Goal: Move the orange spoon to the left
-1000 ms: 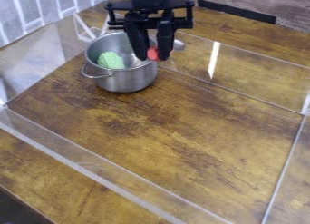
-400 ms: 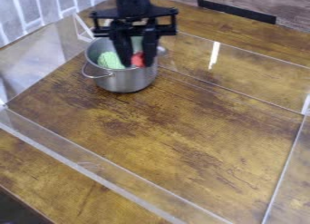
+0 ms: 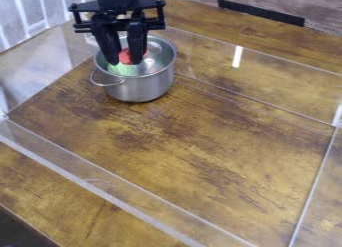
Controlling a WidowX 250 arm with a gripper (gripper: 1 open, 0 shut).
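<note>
Orange spoon (image 3: 128, 57) is up in the air, pinched between the jaws of your gripper (image 3: 123, 57). Only a bit of the orange-red handle shows between the dark fingers; the metal bowl end I can't make out. It hangs over the steel pot (image 3: 134, 83), roughly above the green item (image 3: 124, 67) inside it. The gripper points straight down, with the jaws partly closed on the handle.

Progress, as I judge it: pick-up is done and the carry to the left is underway. Still left: clear the pot's left rim, come down onto the wooden table (image 3: 201, 141) left of the pot, release. Don't drop it now or it lands in the pot.

Versus a second ago: gripper and spoon were over the pot's right edge, near the right rim. Now they've shifted left across the pot, sitting over its left half. Pot and green item haven't moved. Grip looks unchanged.
</note>
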